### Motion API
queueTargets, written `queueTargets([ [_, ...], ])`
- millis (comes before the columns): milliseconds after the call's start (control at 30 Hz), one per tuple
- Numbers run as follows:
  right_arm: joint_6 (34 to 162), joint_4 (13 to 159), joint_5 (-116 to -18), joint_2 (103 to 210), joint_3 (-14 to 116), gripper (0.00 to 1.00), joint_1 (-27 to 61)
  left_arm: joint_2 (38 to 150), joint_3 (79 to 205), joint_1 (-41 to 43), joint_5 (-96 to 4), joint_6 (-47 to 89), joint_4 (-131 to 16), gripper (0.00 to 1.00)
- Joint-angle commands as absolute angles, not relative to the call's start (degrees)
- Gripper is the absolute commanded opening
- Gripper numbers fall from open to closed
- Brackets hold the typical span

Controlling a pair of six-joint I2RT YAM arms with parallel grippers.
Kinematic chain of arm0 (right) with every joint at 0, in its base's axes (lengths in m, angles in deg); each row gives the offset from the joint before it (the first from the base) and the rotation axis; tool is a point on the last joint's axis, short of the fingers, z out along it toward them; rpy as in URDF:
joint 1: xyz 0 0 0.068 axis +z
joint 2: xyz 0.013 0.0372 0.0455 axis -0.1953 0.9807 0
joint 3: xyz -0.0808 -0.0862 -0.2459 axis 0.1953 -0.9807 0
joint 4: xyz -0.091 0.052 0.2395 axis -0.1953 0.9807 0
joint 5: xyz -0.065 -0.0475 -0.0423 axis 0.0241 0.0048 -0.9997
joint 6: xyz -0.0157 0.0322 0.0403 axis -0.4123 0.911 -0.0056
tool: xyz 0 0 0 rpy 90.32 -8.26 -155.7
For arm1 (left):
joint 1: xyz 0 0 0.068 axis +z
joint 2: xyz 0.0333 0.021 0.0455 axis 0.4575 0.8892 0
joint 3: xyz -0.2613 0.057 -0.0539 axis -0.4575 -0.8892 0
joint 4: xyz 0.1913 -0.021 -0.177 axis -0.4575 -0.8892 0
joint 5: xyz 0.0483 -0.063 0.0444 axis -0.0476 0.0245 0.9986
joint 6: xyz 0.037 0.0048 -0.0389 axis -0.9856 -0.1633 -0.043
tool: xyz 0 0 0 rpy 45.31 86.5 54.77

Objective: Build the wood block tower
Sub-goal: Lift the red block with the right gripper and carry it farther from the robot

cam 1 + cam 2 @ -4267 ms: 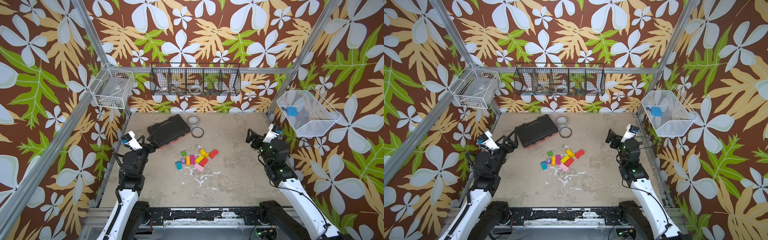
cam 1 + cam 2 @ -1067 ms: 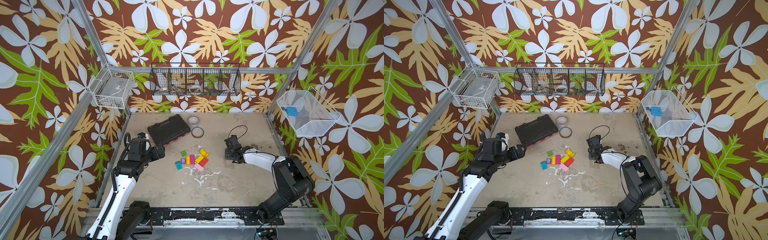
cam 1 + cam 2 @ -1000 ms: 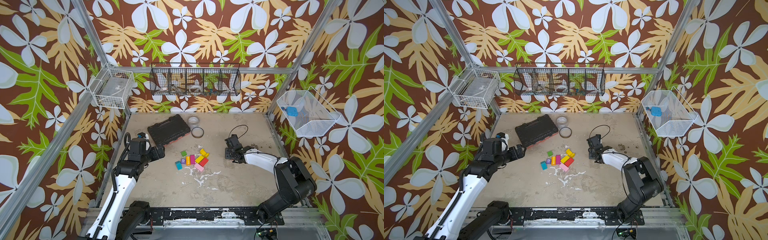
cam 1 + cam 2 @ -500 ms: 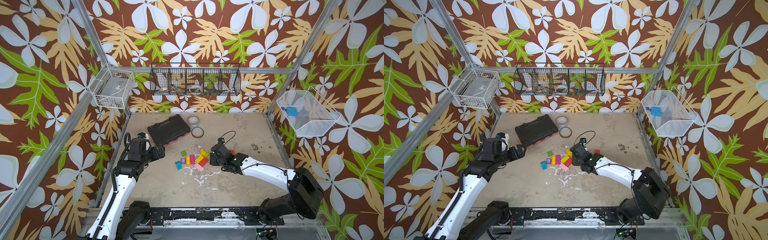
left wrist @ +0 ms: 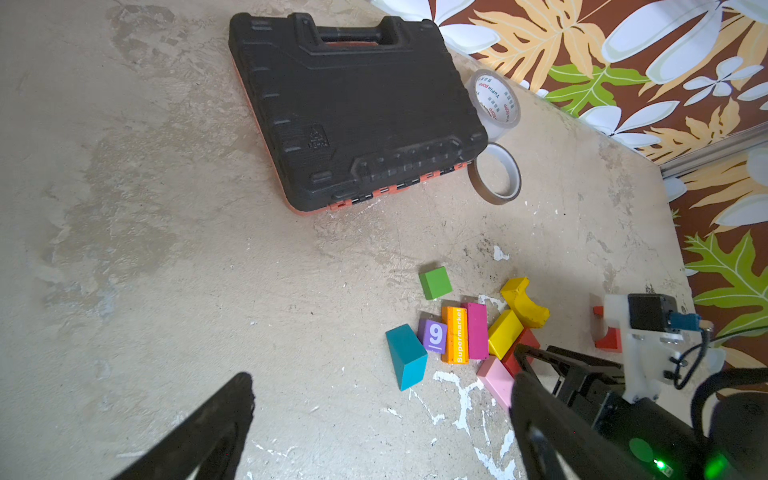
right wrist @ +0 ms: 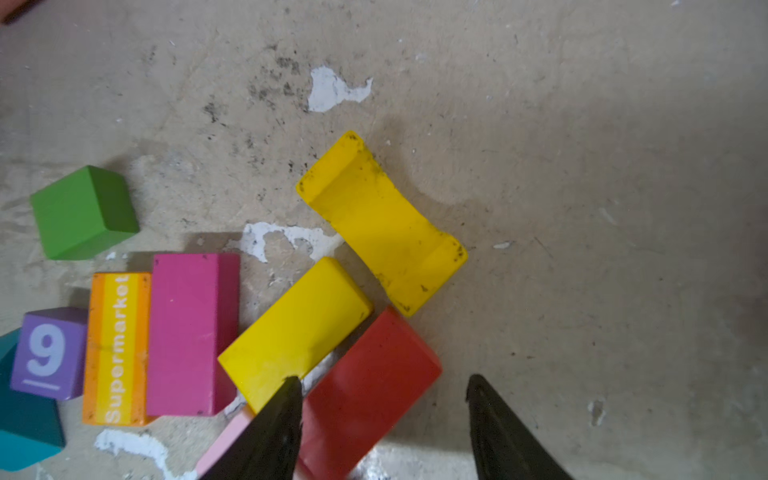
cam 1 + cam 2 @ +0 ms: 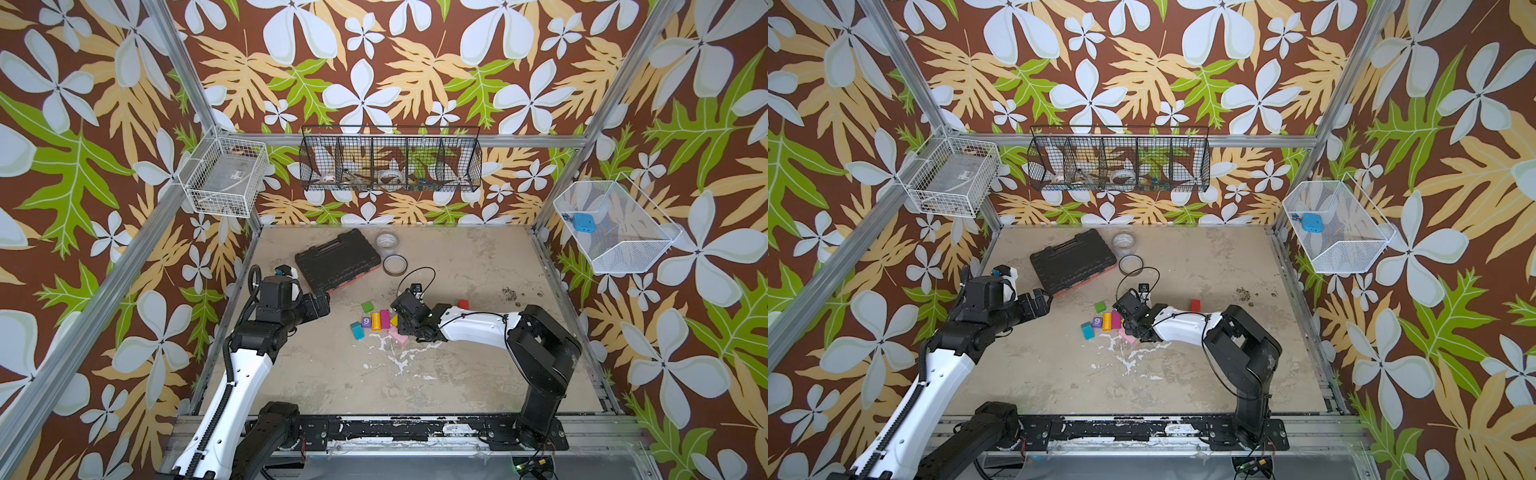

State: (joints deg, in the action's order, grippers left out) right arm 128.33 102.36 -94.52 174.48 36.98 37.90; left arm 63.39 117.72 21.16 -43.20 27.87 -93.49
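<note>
R hand (image 6: 380, 386) apart astride red brick (image 6: 365, 357), yellow brick (image 6: 295, 328) crowding one finger; L hand (image 7: 324, 300) wide apart, empty, nr black case (image 7: 337, 262), tape rolls (image 7: 387, 241); stained beige surface (image 7: 457, 365), floral walls (image 7: 374, 62).

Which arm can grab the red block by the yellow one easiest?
Right. The right hand is open and hangs over the red block, a finger on either side. The left hand is open too, but off beside the black case.
</note>
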Motion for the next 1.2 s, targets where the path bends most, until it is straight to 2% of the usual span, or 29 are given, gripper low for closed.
queueTargets([
  [0, 128.89, 104.21, -96.61, 175.74, 37.86, 0.63, 38.04, 63.38, 118.15, 21.16, -43.67, 27.7, -93.19, 0.97],
  [100, 128.96, 105.26, -98.12, 176.11, 37.49, 0.62, 38.04, 63.37, 118.15, 21.24, -43.63, 27.7, -93.17, 0.97],
  [233, 129.14, 105.18, -99.33, 174.42, 35.41, 0.55, 38.04, 63.35, 118.17, 21.15, -43.65, 27.7, -93.12, 0.97],
  [500, 127.81, 104.63, -99.46, 172.41, 33.45, 0.48, 38.05, 62.98, 118.17, 21.16, -43.61, 27.7, -93.12, 0.97],
  [667, 126.18, 104.55, -98.91, 171.59, 33.16, 0.39, 37.71, 62.99, 118.15, 21.15, -43.53, 27.71, -93.12, 0.97],
  [733, 125.61, 104.33, -98.62, 170.77, 32.62, 0.4, 37.48, 62.91, 118.18, 21.14, -43.54, 27.71, -93.12, 0.97],
  [833, 125.1, 104.22, -98.42, 170.26, 32.08, 0.49, 37.31, 62.93, 118.16, 21.11, -43.59, 27.71, -93.12, 0.97],
  [900, 124.93, 103.94, -97.66, 170.63, 31.99, 0.51, 37.05, 62.87, 118.17, 21.21, -43.62, 27.7, -93.12, 0.97],
  [1067, 124.01, 103.03, -95.86, 172.76, 32.75, 0.48, 36.48, 63.05, 118.09, 20.92, -44.98, 27.45, -92.94, 0.98],
  [1167, 123.68, 102.9, -95.22, 173.57, 33.38, 0.43, 36.31, 64.11, 117.91, 19.26, -48.24, 26.49, -92.43, 0.98],
])
